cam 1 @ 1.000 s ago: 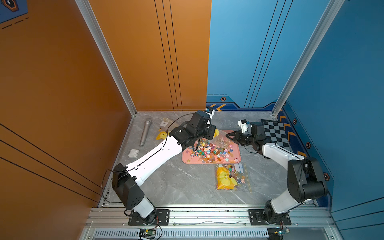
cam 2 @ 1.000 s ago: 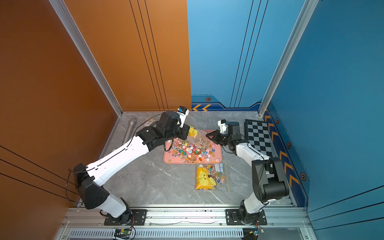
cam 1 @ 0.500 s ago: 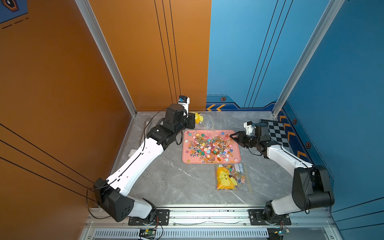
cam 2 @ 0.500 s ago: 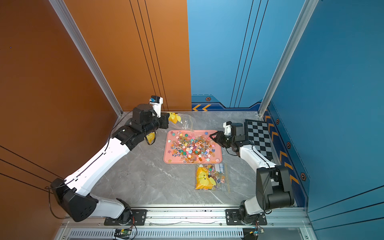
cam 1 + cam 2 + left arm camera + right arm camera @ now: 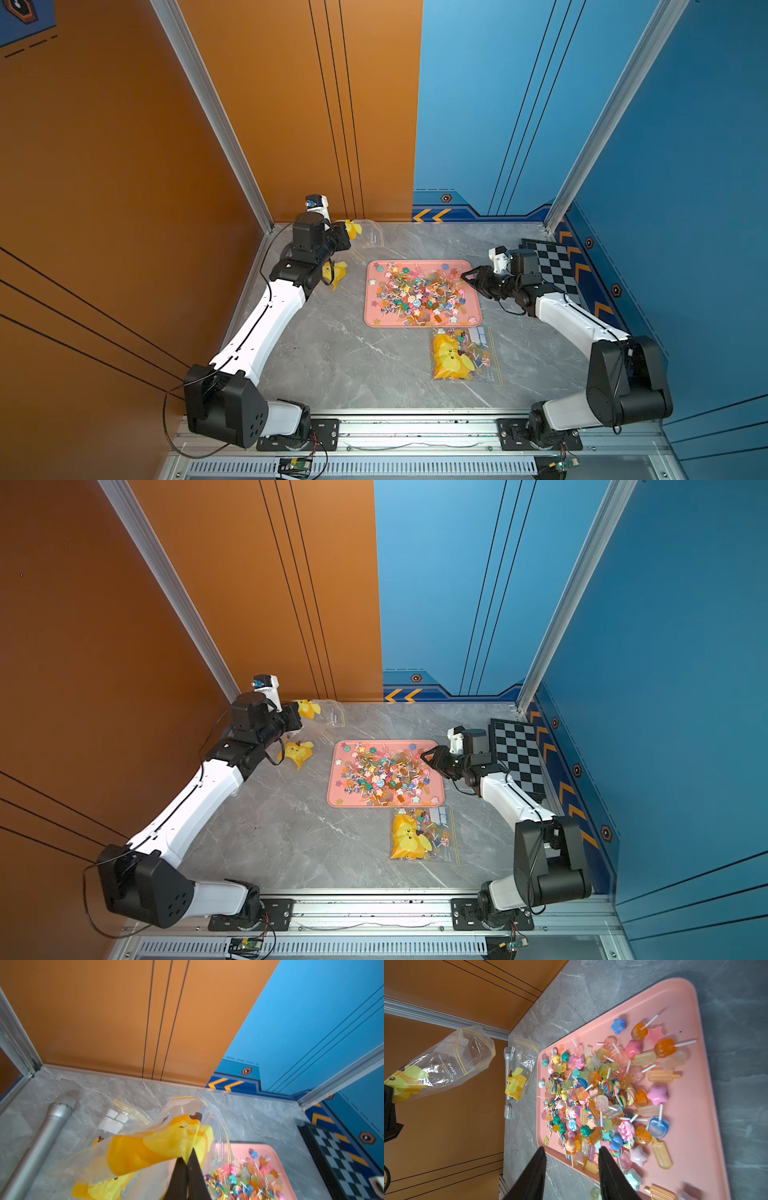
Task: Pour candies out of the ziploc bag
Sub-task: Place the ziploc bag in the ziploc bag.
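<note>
Left tool (image 5: 187,1164) is clenched on the yellow-printed bottom of the crinkly clear ziploc bag (image 5: 145,1147), held clear of the desk (image 5: 353,365), its long axis running out from the tips and its zip mouth farthest away. Glossy candies (image 5: 602,1095) heap on a smooth pink tray (image 5: 695,1126) just ahead of the right tool (image 5: 571,1149), whose jaws stand apart and empty.

Both top views look from high above the tabletop's (image 5: 353,374) 6 o'clock edge, down and toward 12, taking in the whole scene. The left wrist camera (image 5: 316,204) sits high at 10 o'clock, facing roughly 2, close behind the lifted ziploc bag (image 5: 155,1142). The right wrist camera (image 5: 498,255), at 3 o'clock, faces 9, rolled sideways, near the pink tray (image 5: 695,1105), which all four views share.
</note>
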